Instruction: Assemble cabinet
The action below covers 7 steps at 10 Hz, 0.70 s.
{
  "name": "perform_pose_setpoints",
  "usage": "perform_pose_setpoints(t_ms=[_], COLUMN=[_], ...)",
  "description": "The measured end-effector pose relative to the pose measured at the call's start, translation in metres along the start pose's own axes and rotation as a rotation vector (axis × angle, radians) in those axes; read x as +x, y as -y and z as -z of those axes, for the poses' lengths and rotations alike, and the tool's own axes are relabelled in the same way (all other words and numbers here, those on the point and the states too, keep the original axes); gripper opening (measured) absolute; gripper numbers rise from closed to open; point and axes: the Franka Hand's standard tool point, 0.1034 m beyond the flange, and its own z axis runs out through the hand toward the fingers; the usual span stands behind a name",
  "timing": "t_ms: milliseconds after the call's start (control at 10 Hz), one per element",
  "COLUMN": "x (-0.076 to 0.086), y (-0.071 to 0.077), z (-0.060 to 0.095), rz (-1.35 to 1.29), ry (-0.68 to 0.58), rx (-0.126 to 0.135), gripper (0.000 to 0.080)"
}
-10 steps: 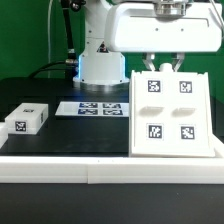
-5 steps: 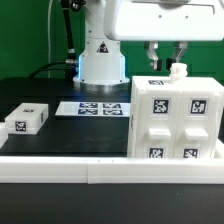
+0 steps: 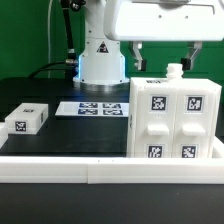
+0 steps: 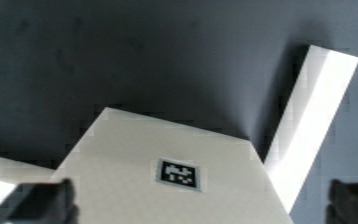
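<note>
Bench: dark flat top that carries every part.
Rail: long white strip along the near edge of the bench.
Cabinet: white box body standing upright at the exterior view's right, near the rail. Four square tags show on its front. The wrist view shows its back face with one tag.
Robot base: white, at the far side, left of the cabinet.
Pincer: spread wide, holding nothing, hanging just above the cabinet's top and clear of it.
Marker board: flat, in front of the robot base.
Panel block: small, tagged, at the exterior view's left, well apart from the cabinet.
</note>
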Motion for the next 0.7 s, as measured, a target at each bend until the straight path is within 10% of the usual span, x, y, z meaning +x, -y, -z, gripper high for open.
perform_pose_setpoints(t_ms=[500,700], x=[-0.002,-0.03], y=[0.001,0.005], z=[0.0,-0.004], rz=[-0.026,-0.141], ry=[-0.004,-0.011], rx=[-0.003,-0.017], gripper=[0.0798,0.0798])
